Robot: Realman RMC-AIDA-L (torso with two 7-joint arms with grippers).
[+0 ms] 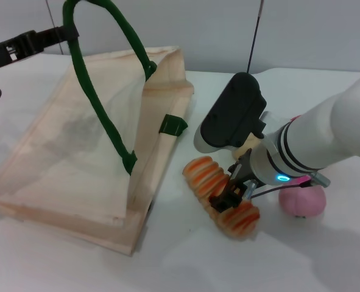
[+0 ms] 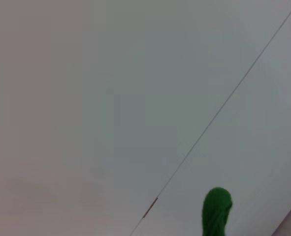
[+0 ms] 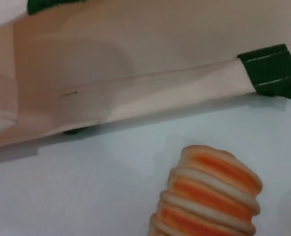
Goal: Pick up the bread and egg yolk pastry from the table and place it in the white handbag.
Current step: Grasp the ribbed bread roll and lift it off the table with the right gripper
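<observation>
Cream cloth of the white handbag [image 1: 76,146] lay on the table while the left gripper [image 1: 67,31] lifted its green rope handle [image 1: 97,85] to hold the mouth open, and the right gripper [image 1: 231,193] clamped the striped bread [image 1: 219,194] just beside it.

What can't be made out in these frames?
- Egg yolk pastry: partly hidden by right arm.
- Right claw on the bread: head view, arm hides whether it grips.
- Left claw at the bag's handle: its tips are hidden.
- Pink ball: partly hidden by arm.
</observation>
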